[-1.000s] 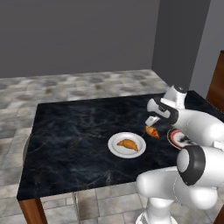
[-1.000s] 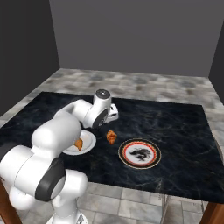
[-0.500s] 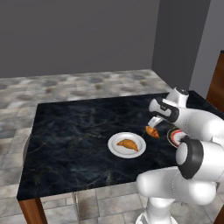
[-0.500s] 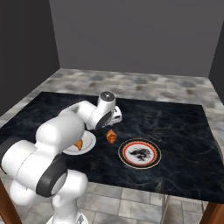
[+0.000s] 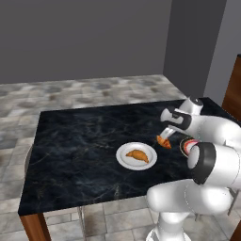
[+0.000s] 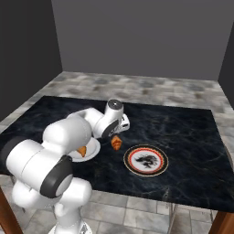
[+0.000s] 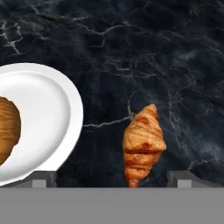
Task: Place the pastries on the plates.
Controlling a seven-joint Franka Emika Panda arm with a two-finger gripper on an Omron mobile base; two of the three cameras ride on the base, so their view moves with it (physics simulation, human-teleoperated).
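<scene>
Dark marbled tabletop [image 5: 75,141] in a grey-walled kitchen, and the loose small golden-orange crescent croissant [image 7: 142,142] lies flat on the bare stone between the two plates, touching neither. Over the last second the two-finger gripper [image 7: 113,178] has dropped lower and closer over it; the pastry itself hasn't shifted. In the hand view it now sits between the two dark fingertips [image 7: 43,176], right of centre, long axis pointing away from the camera. Jaws are spread wide and nothing is held. From the right base view the hand hangs just above the croissant [image 6: 116,143], contact not clear at this resolution. Judgement: this is the end of the approach, next step is a little more descent, then close across the narrow width. Crescent is soft-looking and low, so a close made too high could skid it sideways. On one side, the plain white round plate [image 5: 123,158] already carries the other golden-orange croissant [image 5: 137,155], so half the job is done. On the other side, the round plate with the red and dark patterned rim [image 6: 145,160] has nothing on it and is the obvious drop target, a short carry away.
</scene>
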